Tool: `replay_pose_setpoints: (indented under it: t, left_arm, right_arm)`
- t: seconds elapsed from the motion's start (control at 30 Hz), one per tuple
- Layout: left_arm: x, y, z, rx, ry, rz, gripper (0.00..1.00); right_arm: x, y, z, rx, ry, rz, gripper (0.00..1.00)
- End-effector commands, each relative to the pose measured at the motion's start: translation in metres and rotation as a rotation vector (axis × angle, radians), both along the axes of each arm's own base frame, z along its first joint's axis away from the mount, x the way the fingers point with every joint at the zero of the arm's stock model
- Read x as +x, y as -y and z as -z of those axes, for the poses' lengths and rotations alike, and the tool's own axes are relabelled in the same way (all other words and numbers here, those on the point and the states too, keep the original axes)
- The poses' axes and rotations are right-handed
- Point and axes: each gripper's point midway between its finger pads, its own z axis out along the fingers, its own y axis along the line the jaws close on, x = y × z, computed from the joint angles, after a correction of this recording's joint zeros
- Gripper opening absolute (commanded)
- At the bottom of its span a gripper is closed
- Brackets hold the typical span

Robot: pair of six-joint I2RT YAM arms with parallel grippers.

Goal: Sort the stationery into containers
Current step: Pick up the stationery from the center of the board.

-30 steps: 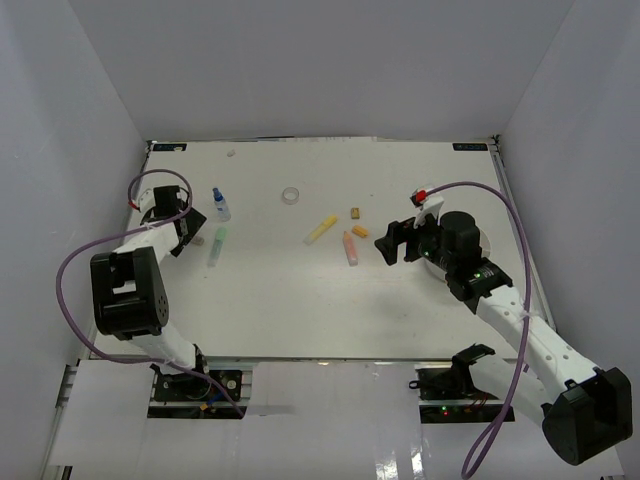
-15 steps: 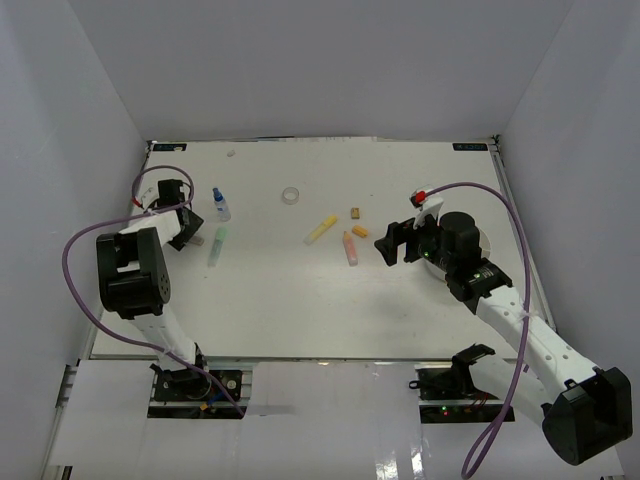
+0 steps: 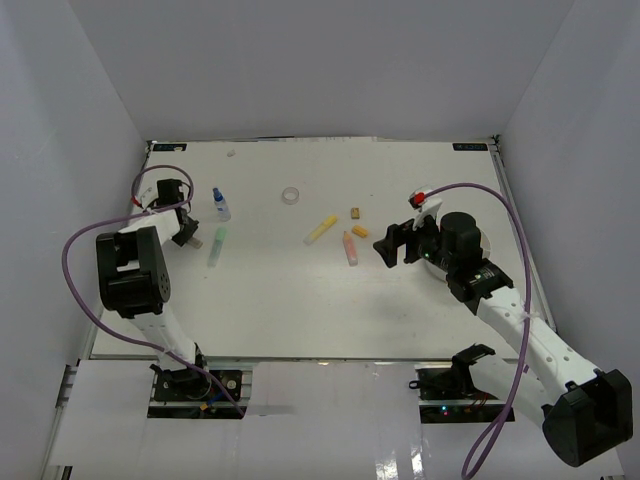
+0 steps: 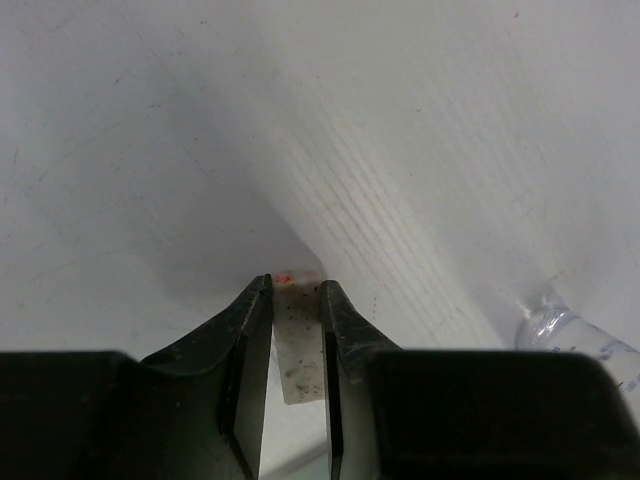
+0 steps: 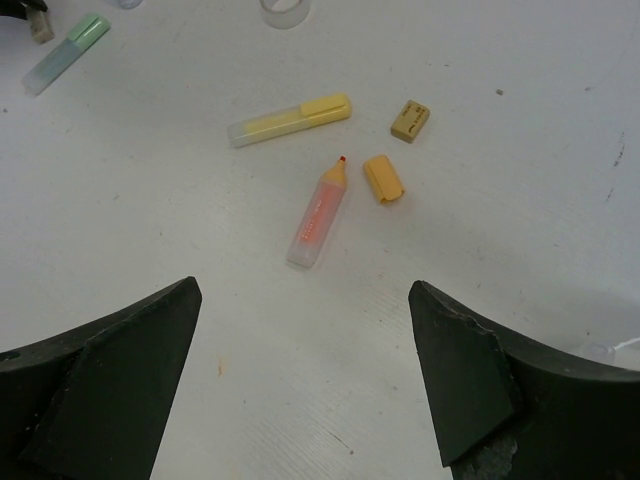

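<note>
Orange marker (image 5: 318, 215) (uncapped) and yellow marker (image 5: 290, 120) lie unsorted midway between the bench (image 3: 300, 300) side edges under wide-spread, empty right jaws, while left jaws by the left edge pinch a pale eraser (image 4: 297, 340), so sorting looks barely begun.

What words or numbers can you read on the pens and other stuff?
Nothing reads clearly.
On the orange marker: barrel print, too blurred.
On the tan eraser: dark marks, too small.
On the pale eraser: a red mark, unreadable.
On the black sticker, far table corner: too small.

Tape ring (image 5: 283, 9) cropped at top edge — bottle (image 4: 565, 332) cut off behind left gripper (image 4: 293, 288); gripped pale bit (image 4: 297, 345) unidentifiable.
</note>
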Motion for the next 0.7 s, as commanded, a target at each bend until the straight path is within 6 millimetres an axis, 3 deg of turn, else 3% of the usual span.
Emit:
replay_pose_setpoints:
  t: [0.0,0.1,0.13,0.17,0.23,0.27,0.4,0.63,0.67]
  left_arm:
    - [-0.006,0.0,-0.02,0.008,0.033,0.03,0.2]
    - [-0.003,0.014,-0.05,-0.018,0.134,0.114,0.17]
    - [-0.009,0.02,-0.051,-0.034,0.146,0.139,0.17]
    - [-0.006,0.024,-0.077,-0.026,0.235,0.17,0.16]
    - [-0.015,0.043,-0.088,-0.075,0.303,0.256,0.13]
    - [-0.014,0.049,-0.12,-0.061,0.416,0.29,0.11]
    - [-0.028,0.089,-0.162,-0.163,0.583,0.432,0.06]
    - [-0.043,0.182,-0.197,-0.398,0.685,0.628,0.0]
    - [-0.044,0.198,-0.205,-0.404,0.71,0.671,0.0]
  right_arm:
    - [-0.004,-0.012,-0.027,0.036,0.086,-0.087,0.91]
    - [-0.014,-0.025,-0.035,0.055,0.093,-0.177,0.91]
    - [-0.017,-0.029,-0.037,0.062,0.092,-0.202,0.91]
    - [-0.018,-0.033,-0.041,0.065,0.094,-0.217,0.91]
    - [-0.021,-0.039,-0.046,0.07,0.099,-0.243,0.92]
    - [-0.022,-0.044,-0.051,0.073,0.106,-0.257,0.92]
    - [-0.029,-0.062,-0.065,0.102,0.102,-0.307,0.93]
    - [-0.044,-0.127,-0.092,0.158,0.105,-0.371,0.97]
    - [-0.041,-0.137,-0.087,0.158,0.085,-0.376,0.97]
